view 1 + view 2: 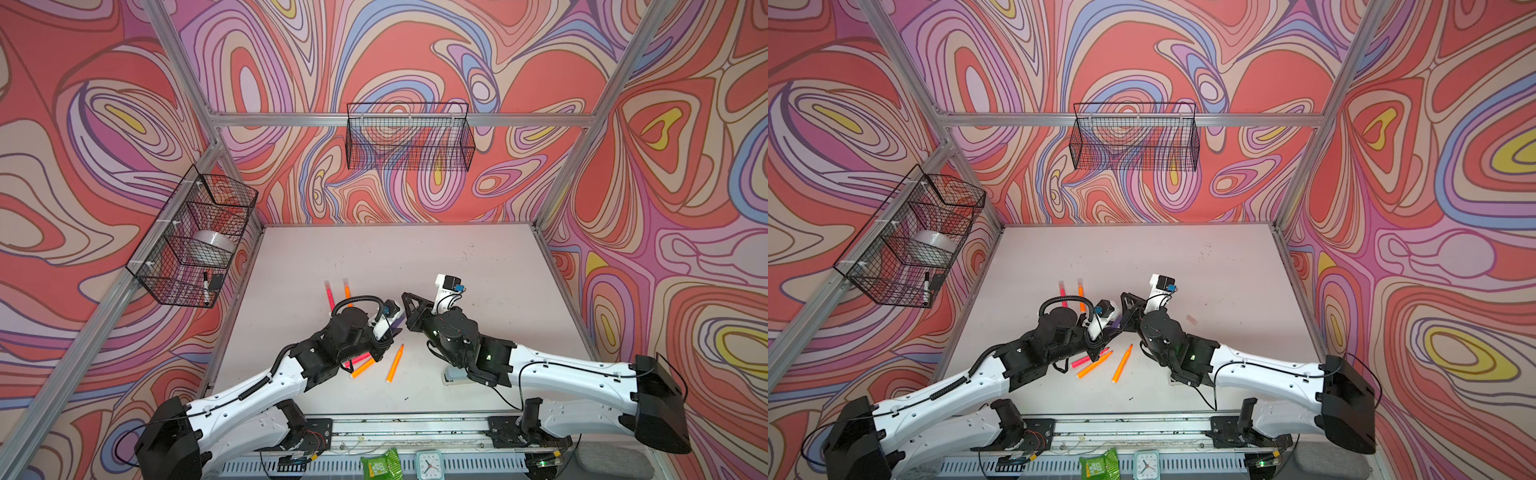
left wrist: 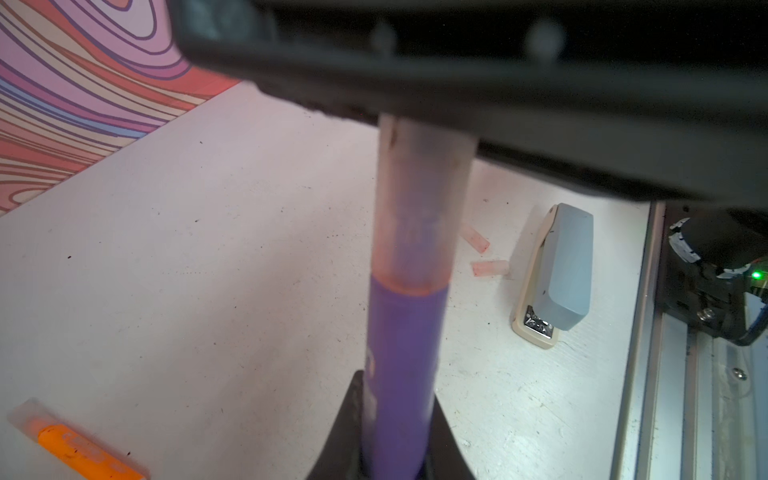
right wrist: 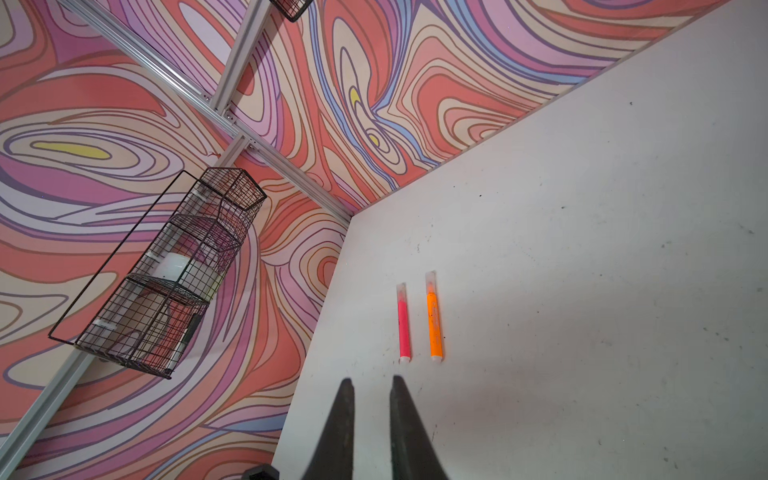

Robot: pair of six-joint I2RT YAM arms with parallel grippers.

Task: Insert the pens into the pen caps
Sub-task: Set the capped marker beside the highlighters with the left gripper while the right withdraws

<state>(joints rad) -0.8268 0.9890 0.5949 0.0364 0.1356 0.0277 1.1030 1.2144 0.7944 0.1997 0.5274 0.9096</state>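
Left fingers [image 2: 338, 440] pinch pen [image 2: 403, 353], two loose caps [image 2: 475, 240] [image 2: 490, 268]

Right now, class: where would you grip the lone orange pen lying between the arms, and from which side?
Probably mid-barrel, from straight above, jaws across its width: the orange pen lies flat on the table, slim and straight, nothing touching its long sides.
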